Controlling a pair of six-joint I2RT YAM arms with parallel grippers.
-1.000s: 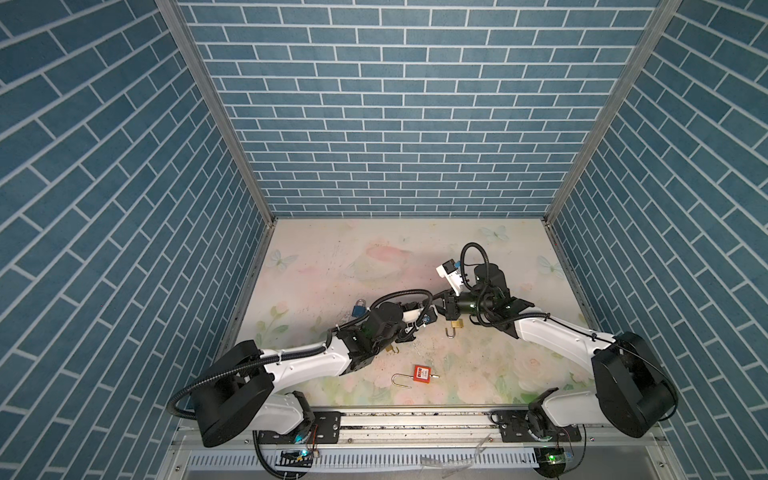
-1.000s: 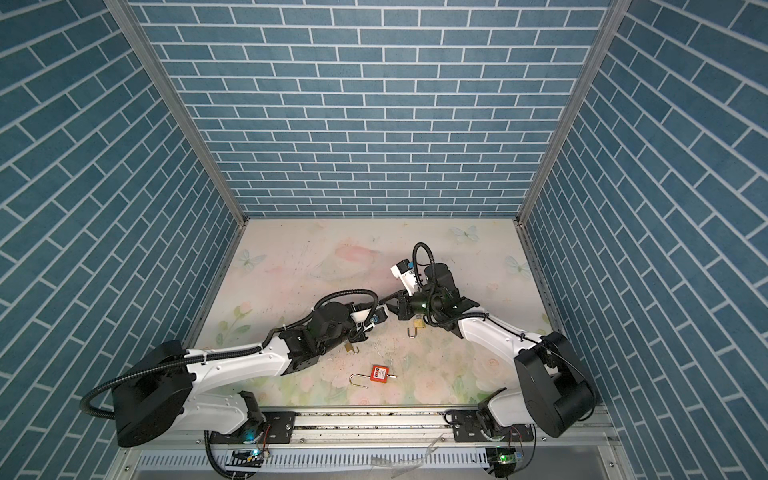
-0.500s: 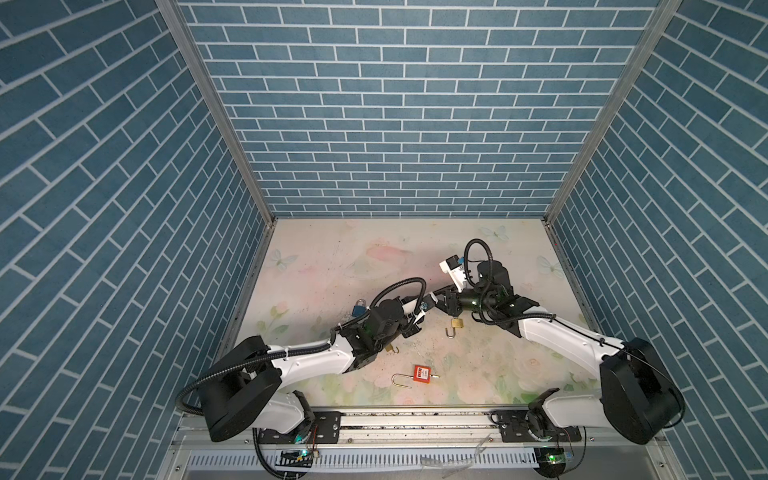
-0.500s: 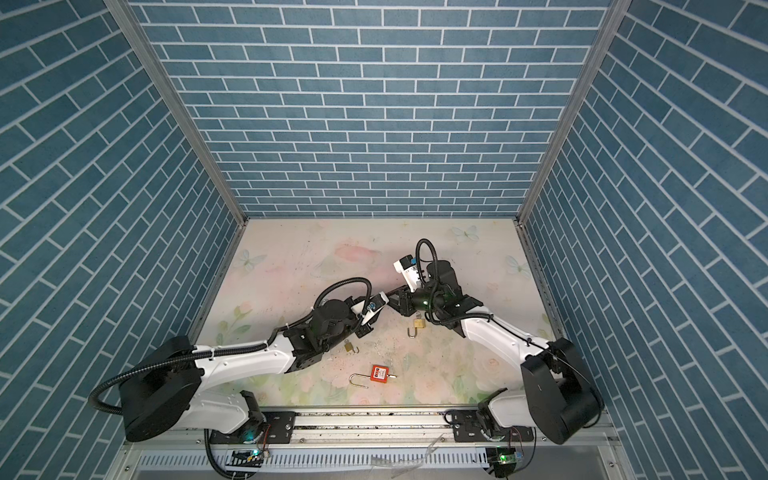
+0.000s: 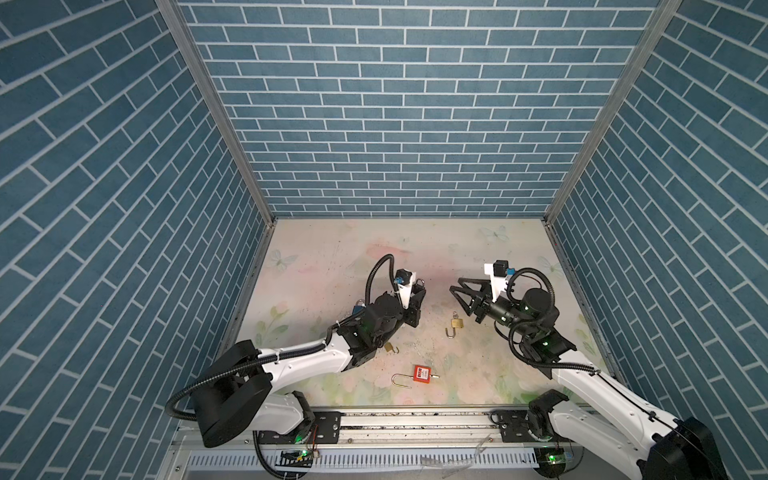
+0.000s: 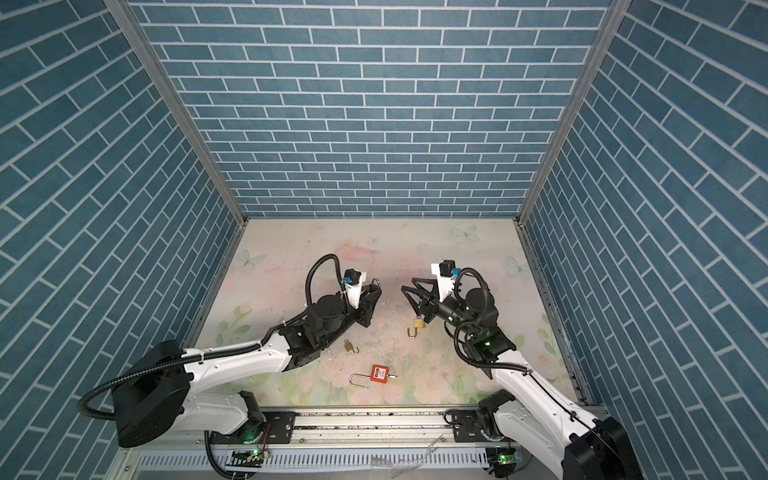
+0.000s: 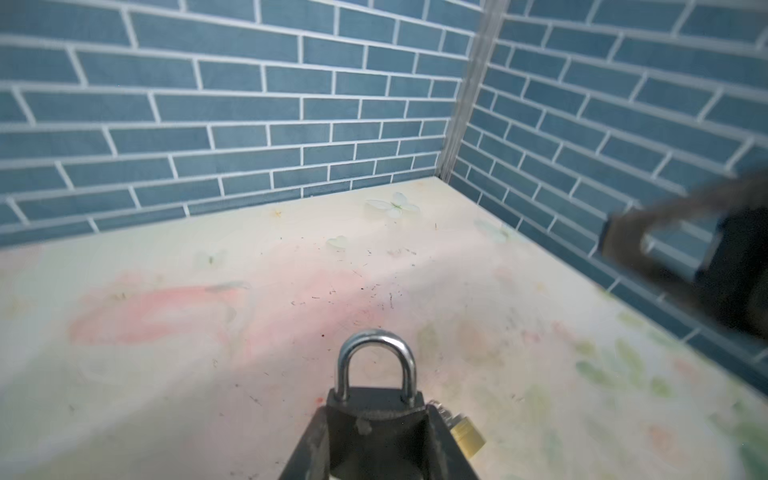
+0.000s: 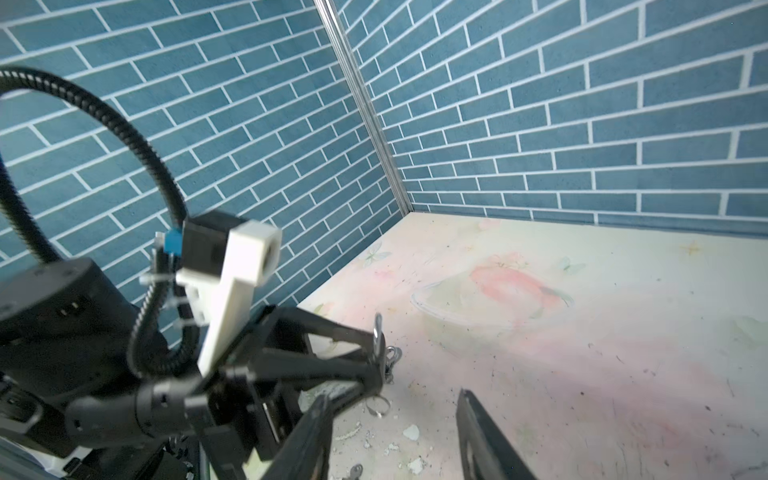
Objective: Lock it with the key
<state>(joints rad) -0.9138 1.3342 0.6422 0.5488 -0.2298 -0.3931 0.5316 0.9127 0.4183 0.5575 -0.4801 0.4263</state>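
- Top views, both: my right pincer [image 5: 459, 300] has let go and drawn back from the left pincer [image 5: 417, 296]; a second ago they met mid-table, now they stand well apart, the right one spread wide and empty
- Left wrist: the left pincer still clamps the dark padlock [image 7: 376, 411] above the table [image 7: 208, 374], silver shackle seated on both sides, so I judge it locked; a brass padlock [image 7: 467, 434] lies just behind
- Right wrist: my fingers [image 8: 478, 440] gape on nothing; a small metal ring [image 8: 390, 359] dangles by the held padlock, perhaps the key's, but the key itself I cannot make out
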